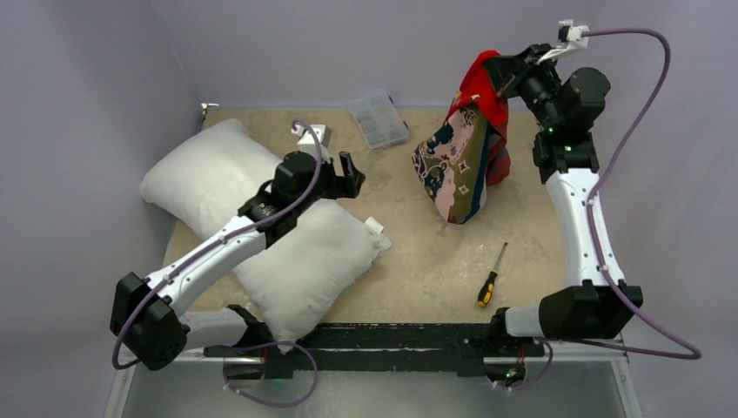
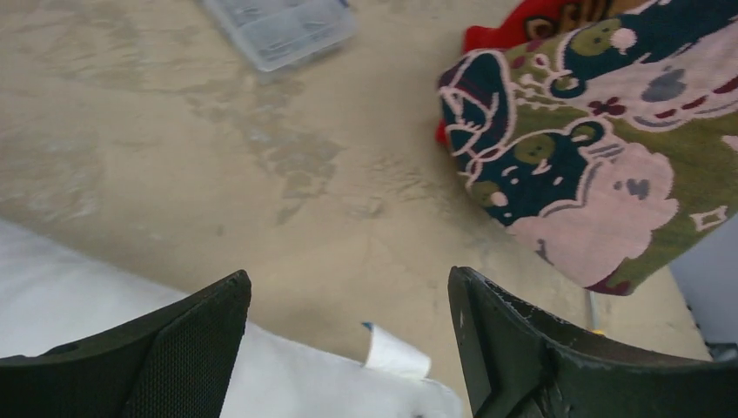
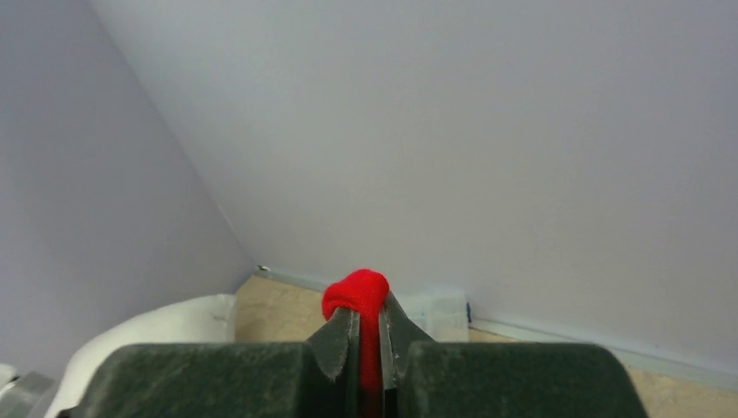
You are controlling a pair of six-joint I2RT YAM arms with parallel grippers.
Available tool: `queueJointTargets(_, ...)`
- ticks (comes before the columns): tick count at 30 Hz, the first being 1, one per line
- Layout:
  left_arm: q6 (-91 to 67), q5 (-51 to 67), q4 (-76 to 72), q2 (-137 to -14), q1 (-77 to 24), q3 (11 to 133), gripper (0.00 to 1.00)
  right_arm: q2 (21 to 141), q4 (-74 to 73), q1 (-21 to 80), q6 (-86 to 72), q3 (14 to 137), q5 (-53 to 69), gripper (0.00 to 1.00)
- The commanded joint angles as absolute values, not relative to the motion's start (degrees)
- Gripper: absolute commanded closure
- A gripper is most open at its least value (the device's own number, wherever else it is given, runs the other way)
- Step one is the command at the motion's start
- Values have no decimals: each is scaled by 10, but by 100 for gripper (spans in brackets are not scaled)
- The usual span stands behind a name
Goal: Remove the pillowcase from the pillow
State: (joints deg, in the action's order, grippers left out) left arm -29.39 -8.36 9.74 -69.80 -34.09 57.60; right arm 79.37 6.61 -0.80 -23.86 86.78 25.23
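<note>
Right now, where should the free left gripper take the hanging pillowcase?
Probably the pillowcase at its lower left edge, coming in sideways from the left: it hangs from the shut right gripper, and that edge faces the open left gripper.

The left arm (image 1: pixel 218 252) is reaching forward from its base across the pillow (image 1: pixel 196 178), with its wrist hanging over the pillow's far edge. The left gripper (image 1: pixel 348 174) is hovering just past the pillow's far edge, jaws spread wide and gripping nothing. The right arm (image 1: pixel 579 209) is standing upright well to the right of the pillow, bending leftward at the top. The right gripper (image 1: pixel 498 74) is pinching a red fold of the pillowcase (image 1: pixel 466 148) between tightly closed fingers (image 3: pixel 344 348).
</note>
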Motion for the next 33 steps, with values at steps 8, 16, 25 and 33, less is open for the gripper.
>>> queueJointTargets(8,-180,19,-395,-808,-430,515,16,700,149,-4,-247,828,415,100)
queueJointTargets(16,-135,80,-510,-918,-471,534,13,679,175,18,-259,788,469,99)
queueJointTargets(25,-212,-98,-633,-986,-484,528,33,672,185,57,-267,735,464,99)
queueJointTargets(33,-319,-365,-540,-934,-483,475,100,697,92,58,-286,717,123,96)
